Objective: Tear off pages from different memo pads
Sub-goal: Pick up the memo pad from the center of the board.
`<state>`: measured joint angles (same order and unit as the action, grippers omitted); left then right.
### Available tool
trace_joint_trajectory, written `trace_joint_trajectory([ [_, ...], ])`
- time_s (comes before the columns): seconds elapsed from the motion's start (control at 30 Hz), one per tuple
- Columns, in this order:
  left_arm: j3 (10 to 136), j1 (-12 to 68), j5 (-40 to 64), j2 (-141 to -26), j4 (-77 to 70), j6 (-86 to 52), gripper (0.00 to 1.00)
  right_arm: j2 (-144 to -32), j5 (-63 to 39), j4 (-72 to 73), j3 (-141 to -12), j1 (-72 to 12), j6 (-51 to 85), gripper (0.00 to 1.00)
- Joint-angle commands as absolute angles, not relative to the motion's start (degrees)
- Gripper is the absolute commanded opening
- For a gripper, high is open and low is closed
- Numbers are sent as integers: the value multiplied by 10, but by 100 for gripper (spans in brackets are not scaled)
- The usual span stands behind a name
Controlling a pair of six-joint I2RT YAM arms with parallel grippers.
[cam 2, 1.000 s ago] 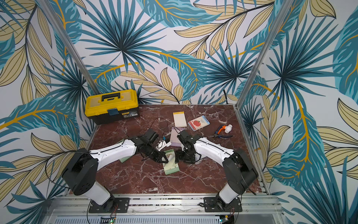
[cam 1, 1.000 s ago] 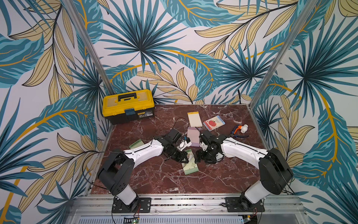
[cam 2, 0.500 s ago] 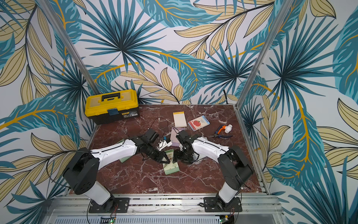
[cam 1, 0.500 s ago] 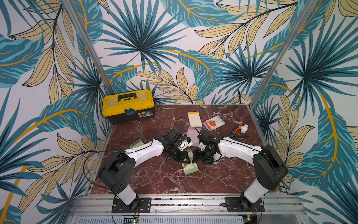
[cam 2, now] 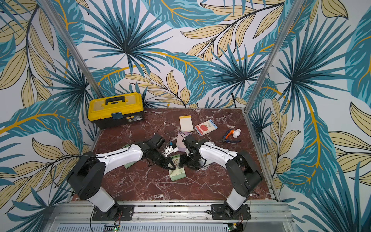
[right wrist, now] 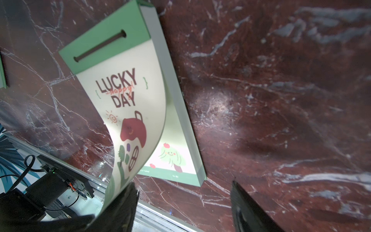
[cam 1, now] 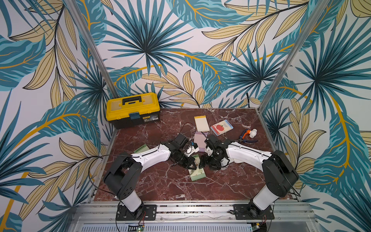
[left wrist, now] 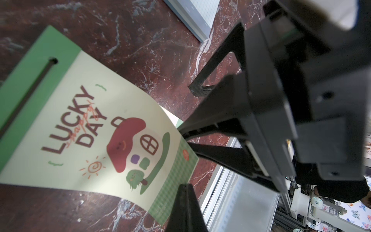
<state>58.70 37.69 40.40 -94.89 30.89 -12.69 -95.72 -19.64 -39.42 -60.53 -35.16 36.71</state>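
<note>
Red marble bench (cam 1: 160, 190), enclosed by leaf-patterned walls (cam 1: 180, 40), carries a yellow toolbox (cam 1: 132, 109) at the rear corner and the memo pads. We identify five pads in a top view:

- a cream pad (cam 1: 200, 123) and an apple-cover pad (cam 1: 221, 127), side by side toward the rear
- a lilac pad (cam 1: 199, 139) just in front of them
- a green pad (cam 1: 141, 149) partly under the left arm
- the green "LUCKY DAY" pad (cam 1: 198, 173) at the centre, between both wrists

The left fingers (left wrist: 183, 192) are clenched on the free lower edge of the printed top page (left wrist: 112, 140) of that pad. The page is lifted and curled upward. Its upper edge is joined to the green binding strip (right wrist: 104, 38). The next sheet, printed with a small tree figure, is exposed beneath.

The right fingers (right wrist: 244, 202) are released and spread wide over bare bench just beside the pad. One stands close to the curled page; we cannot tell whether it touches.

We judge the task to be at an early stage. No loose sheet is identifiable on the bench, and this tear is not yet complete. Still to do: steady the pad, pull the page free at the binding strip, then repeat on the other pads, which lie flat with no page raised
</note>
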Motion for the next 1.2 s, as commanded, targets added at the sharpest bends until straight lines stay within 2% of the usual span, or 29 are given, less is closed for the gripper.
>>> trace_joint_trajectory([
  [0.0,592,377,389,-955,312,-129,0,-959,-202,-396,-596,-352,371,74],
  [0.67,592,377,366,-952,316,-138,0,-948,-186,-419,-583,-352,360,74],
  [0.87,598,377,356,-955,328,-143,0,-928,-132,-486,-584,-349,347,76],
  [1.17,605,377,344,-951,336,-147,0,-868,-166,-465,-572,-344,373,77],
])
